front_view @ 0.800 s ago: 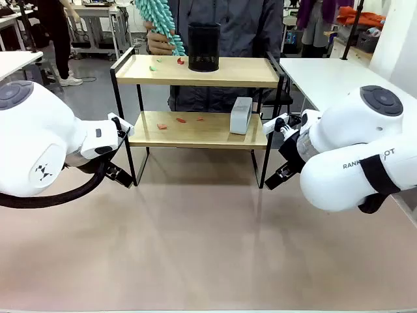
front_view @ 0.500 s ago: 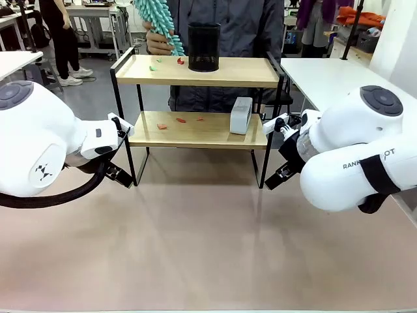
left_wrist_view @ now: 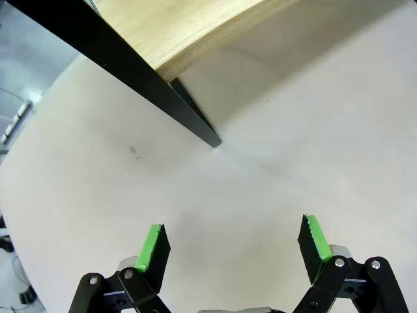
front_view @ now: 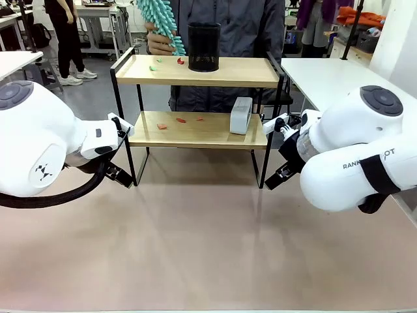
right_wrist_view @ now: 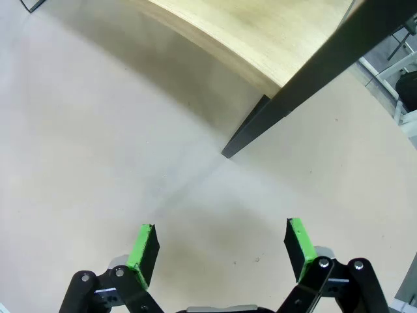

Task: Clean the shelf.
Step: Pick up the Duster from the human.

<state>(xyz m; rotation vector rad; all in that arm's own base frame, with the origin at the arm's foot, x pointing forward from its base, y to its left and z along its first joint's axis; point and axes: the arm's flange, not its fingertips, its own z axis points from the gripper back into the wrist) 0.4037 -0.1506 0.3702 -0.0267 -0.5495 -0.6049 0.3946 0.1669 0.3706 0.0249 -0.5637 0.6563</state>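
The shelf (front_view: pixel 238 72) stands at the middle of the table, two wooden boards in a black frame. Small red and green scraps (front_view: pixel 156 66) lie on its top board beside a black mesh cup (front_view: pixel 204 47). More red scraps (front_view: pixel 162 126) and a white box (front_view: pixel 241 115) sit on the lower board. Behind it a person holds a teal duster (front_view: pixel 158 23) over the top board's left end. My left gripper (left_wrist_view: pixel 232 244) hangs open above the table near the shelf's front left leg (left_wrist_view: pixel 137 75). My right gripper (right_wrist_view: pixel 221 244) is open near the front right leg (right_wrist_view: pixel 293 85).
My two white arms (front_view: pixel 39 137) (front_view: pixel 358 150) flank the shelf low at either side. A broad stretch of pinkish table (front_view: pixel 202 248) lies in front of it. Another white table (front_view: pixel 326 75) stands at the right, and other people walk far behind.
The duster in the person's hand shifts slightly above the top board. Both arms and grippers stay where they were.
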